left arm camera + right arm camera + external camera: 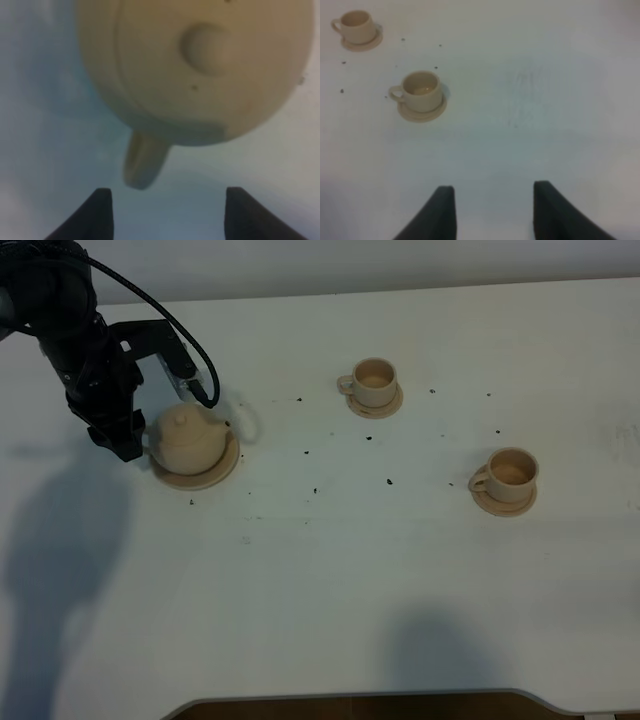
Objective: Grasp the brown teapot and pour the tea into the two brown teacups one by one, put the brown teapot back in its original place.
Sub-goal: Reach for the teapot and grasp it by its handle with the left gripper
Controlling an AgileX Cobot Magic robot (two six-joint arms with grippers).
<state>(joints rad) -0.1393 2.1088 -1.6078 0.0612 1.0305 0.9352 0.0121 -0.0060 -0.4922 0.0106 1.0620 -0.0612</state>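
Observation:
The brown teapot (188, 438) stands upright on its wide round saucer (205, 478) at the left of the white table. My left gripper (160, 418) is open just left of the teapot. In the left wrist view its open gripper (167, 215) is short of the teapot's loop handle (145, 160) and does not touch it. The two brown teacups stand on small saucers, one at the middle back (375, 382) and one at the right (512, 472). My right gripper (492, 212) is open and empty above bare table, away from both cups (421, 90) (357, 26). It is outside the exterior view.
Small dark specks (388, 481) lie scattered on the table between the teapot and the cups. The table's front edge (350, 698) runs along the bottom of the exterior view. A black cable (150, 300) hangs along the left arm.

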